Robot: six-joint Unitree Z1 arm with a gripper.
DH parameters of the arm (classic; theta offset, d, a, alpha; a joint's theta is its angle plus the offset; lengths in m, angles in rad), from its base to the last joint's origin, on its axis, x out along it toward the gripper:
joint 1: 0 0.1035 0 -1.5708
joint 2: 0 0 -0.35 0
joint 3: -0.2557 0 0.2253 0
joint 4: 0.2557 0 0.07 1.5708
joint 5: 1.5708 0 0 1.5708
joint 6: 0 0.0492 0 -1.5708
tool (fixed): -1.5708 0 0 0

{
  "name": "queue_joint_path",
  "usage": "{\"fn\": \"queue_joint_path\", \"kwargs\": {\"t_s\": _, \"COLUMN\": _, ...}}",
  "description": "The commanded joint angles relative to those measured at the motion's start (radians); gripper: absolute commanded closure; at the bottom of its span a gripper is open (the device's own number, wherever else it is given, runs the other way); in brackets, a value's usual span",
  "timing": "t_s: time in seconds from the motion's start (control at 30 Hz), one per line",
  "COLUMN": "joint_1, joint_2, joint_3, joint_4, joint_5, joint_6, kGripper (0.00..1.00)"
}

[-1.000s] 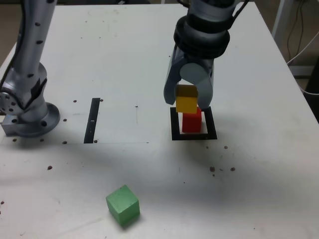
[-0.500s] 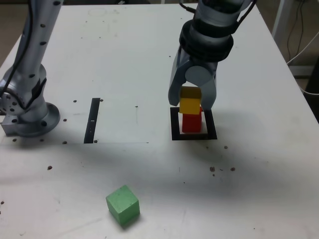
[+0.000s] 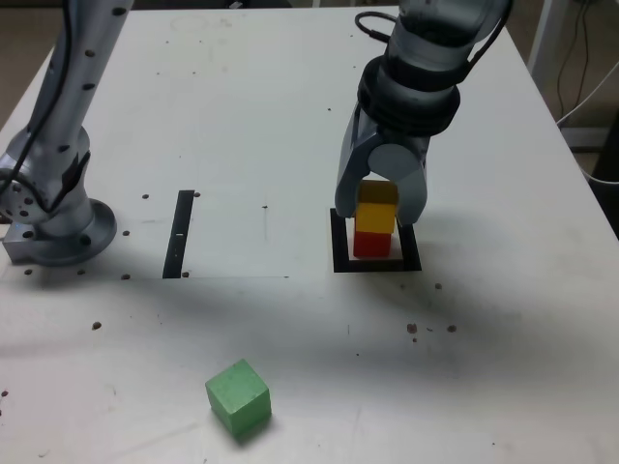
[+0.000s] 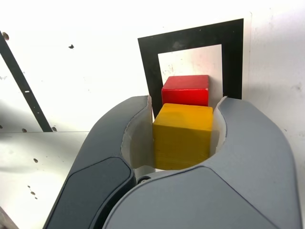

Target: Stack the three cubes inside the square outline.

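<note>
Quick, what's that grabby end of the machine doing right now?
End effector: closed on the yellow block, one finger on each side.

White tabletop: green cube, black strip and square outline observed — red cube seated within outline.

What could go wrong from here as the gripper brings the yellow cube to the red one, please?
The yellow cube sits between the fingers of the gripper, and in the wrist view it does not fully cover the red cube's top; released off-centre, it might tip. Lowered while misaligned, it could nudge the red cube inside the square outline. The fingers reach down close to the red cube, so they might brush it when opening.
</note>
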Motion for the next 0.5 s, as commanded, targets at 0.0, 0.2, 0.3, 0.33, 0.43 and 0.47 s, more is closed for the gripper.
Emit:
{"fn": "queue_joint_path", "kwargs": {"t_s": 0.0, "joint_1": 0.007, "joint_2": 0.004, "joint_3": 0.007, "joint_4": -0.001, "joint_5": -0.001, "joint_6": 0.003, "kGripper": 0.65}}
{"fn": "queue_joint_path", "kwargs": {"t_s": 0.2, "joint_1": 0.02, "joint_2": 0.004, "joint_3": 0.022, "joint_4": -0.011, "joint_5": -0.001, "joint_6": 0.01, "kGripper": 0.62}}
{"fn": "queue_joint_path", "kwargs": {"t_s": 0.3, "joint_1": 0.025, "joint_2": 0.003, "joint_3": 0.031, "joint_4": -0.02, "joint_5": -0.004, "joint_6": 0.019, "kGripper": 0.45}}
{"fn": "queue_joint_path", "kwargs": {"t_s": 0.33, "joint_1": 0.027, "joint_2": 0.003, "joint_3": 0.034, "joint_4": -0.025, "joint_5": -0.006, "joint_6": 0.022, "kGripper": 0.37}}
{"fn": "queue_joint_path", "kwargs": {"t_s": 0.43, "joint_1": 0.03, "joint_2": 0.002, "joint_3": 0.042, "joint_4": -0.038, "joint_5": -0.014, "joint_6": 0.032, "kGripper": 0.14}}
{"fn": "queue_joint_path", "kwargs": {"t_s": 0.47, "joint_1": 0.031, "joint_2": 0.002, "joint_3": 0.045, "joint_4": -0.041, "joint_5": -0.015, "joint_6": 0.034, "kGripper": 0.09}}
